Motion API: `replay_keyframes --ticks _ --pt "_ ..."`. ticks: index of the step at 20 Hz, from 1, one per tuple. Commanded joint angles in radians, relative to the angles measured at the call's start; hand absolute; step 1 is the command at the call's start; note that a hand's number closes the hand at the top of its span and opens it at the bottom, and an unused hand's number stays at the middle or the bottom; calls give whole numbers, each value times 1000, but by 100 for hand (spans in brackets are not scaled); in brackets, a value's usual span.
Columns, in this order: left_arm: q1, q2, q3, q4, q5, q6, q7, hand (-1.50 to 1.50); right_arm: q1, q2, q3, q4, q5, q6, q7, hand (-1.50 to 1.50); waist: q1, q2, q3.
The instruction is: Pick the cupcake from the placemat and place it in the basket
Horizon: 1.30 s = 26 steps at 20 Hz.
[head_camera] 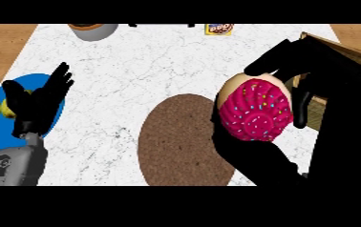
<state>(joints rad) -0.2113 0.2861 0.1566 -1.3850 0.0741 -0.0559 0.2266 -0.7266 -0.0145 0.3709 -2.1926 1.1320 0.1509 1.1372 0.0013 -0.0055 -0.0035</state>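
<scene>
The cupcake [257, 109] has pink frosting with coloured sprinkles and a pale wrapper. It is lifted close to the view, at the right, with my right hand [310, 59] curled round it from above and behind. Its thumb [302, 108] lies along the cupcake's right side. The brown round placemat [180, 142] lies on the white marble counter, lower centre, with nothing on its visible part. The wooden basket [331, 42] shows at the far right edge, largely hidden behind my right hand. My left hand [38, 102] rests open at the left edge, fingers up.
A blue plate [58, 109] lies at the left behind my left hand, with something yellow [8, 108] on it. At the counter's far edge stand a grey bowl [95, 30] and a small yellow packet [219, 28].
</scene>
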Motion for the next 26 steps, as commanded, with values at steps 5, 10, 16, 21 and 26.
replay_keyframes --ticks 5,10,16,21,26 --pt "50 -16 -3 -27 -4 3 -26 0 -157 -100 -351 141 -73 199 25 150 -1 1 3" --pt "21 13 23 -30 22 -18 20 0 -135 -169 -462 140 -137 252 -46 150 -8 1 4" --pt "-26 -41 -20 40 -37 21 -30 0 -51 -264 -592 233 -212 189 -222 150 -8 7 3" --pt "-11 5 29 12 0 -21 2 0 43 -246 -624 234 -239 95 -283 150 -1 6 3" --pt "14 -39 -6 20 -31 0 -46 0 115 -286 -727 265 -152 -60 -326 150 -9 10 3"
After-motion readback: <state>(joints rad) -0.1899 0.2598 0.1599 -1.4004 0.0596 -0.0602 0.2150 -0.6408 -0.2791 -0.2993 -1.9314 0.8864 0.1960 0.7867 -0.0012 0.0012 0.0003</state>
